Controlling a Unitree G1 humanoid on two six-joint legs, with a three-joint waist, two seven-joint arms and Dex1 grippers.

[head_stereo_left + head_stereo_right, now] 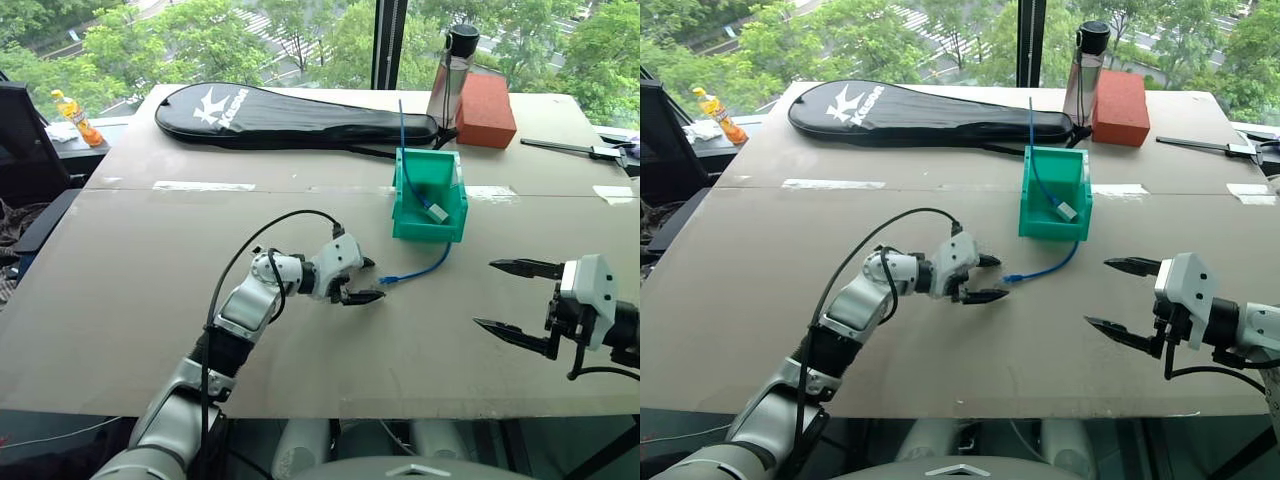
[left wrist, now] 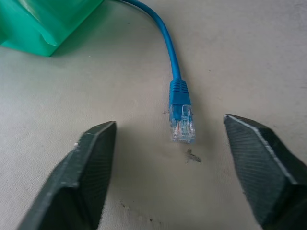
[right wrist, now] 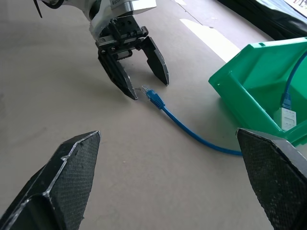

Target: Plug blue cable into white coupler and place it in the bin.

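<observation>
- Left eye view: blue cable (image 1: 418, 268) lying on the table (image 1: 150, 300) at centre frame, free plug end toward lower left, other end running under the front of the bin (image 1: 430, 196) just above it. Probably left so for a pickup by the plug. Left gripper (image 1: 368, 281) reaching from lower left, pointing right and slightly down, fingers apart beside the plug. Right gripper (image 1: 505, 297) at lower right, fingers wide, nothing held, well apart from the cable.
- Left wrist view: clear plug (image 2: 182, 125) flat on the table between both fingers (image 2: 91, 167), touching neither; likely lined up for closing.
- Right wrist view: white coupler (image 3: 286, 118) inside the bin at right edge, another blue cable (image 3: 292, 79) plugged into it; whether that is the task's coupler, hard to tell.
</observation>
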